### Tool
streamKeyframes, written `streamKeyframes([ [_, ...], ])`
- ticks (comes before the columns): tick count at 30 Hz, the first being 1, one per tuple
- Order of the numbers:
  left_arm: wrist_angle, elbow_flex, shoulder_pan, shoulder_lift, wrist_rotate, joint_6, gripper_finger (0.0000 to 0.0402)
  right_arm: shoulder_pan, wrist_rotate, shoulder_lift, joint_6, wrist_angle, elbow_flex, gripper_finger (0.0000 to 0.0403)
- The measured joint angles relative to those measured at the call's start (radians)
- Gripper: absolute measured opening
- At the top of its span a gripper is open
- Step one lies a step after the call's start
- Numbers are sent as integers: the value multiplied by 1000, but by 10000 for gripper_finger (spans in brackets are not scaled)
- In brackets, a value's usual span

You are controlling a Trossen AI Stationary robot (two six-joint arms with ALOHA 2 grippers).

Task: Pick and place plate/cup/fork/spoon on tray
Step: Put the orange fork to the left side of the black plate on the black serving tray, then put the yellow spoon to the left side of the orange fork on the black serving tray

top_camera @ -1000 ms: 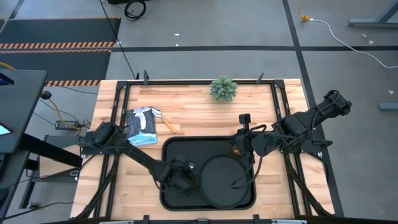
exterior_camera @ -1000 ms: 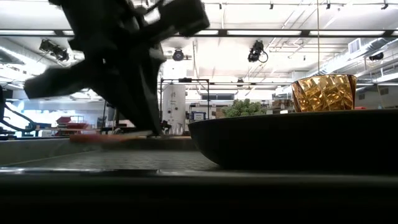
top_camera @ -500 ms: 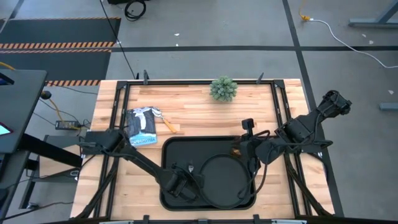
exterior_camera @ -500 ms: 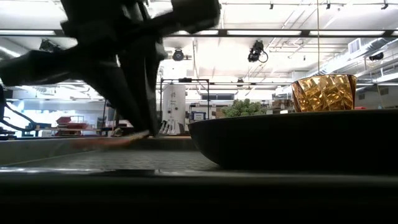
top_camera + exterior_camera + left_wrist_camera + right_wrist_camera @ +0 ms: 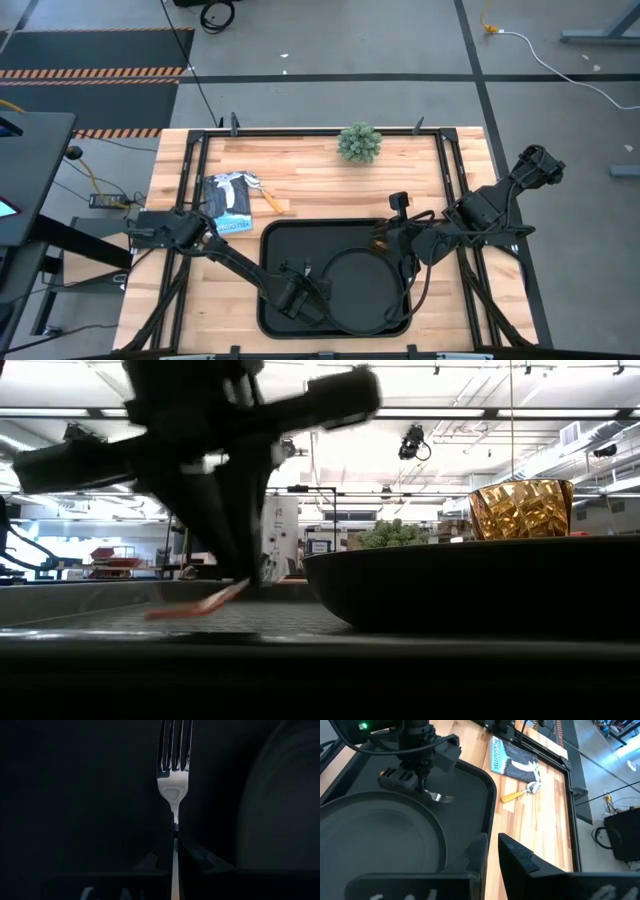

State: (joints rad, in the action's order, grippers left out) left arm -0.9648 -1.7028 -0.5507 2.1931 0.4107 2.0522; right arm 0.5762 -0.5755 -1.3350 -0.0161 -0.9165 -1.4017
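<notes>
High view: the black tray lies on the wooden bench, and the round plate sits inside it, toward the tray's right side. The left tool hangs over the tray's left part, just beside the plate, its fingers pressed together on the fork, which it pinches by the handle; the tines point away from the tool over the tray floor. In the low view the orange handle tilts down to the tray bottom. The right tool waits at the tray's rear right corner near the cup, fingers a narrow gap apart, holding nothing. Behind the tray's left corner lie a magazine and, just beside it, the spoon. A small green plant stands well behind the tray. From above, the left arm covers most of the fork, and the right arm hides most of the cup; the plate's rim cuts off the cup's base in the low view.
</notes>
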Motion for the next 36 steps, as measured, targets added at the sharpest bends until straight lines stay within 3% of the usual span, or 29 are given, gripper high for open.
streamKeyframes([
  [9, 25, 0, 19, 25, -39, -48, 21, 0, 1, 0, -10, 0, 0, 52],
  [20, 17, 0, 22, 25, -39, -66, 65, 0, 2, 0, -10, -1, 0, 52],
  [29, -5, 0, 24, 24, -35, -74, 73, 0, 2, 0, -10, -1, 0, 52],
  [36, -88, 0, 53, -53, -67, -156, 73, 0, 2, 0, -11, 0, 0, 52],
])
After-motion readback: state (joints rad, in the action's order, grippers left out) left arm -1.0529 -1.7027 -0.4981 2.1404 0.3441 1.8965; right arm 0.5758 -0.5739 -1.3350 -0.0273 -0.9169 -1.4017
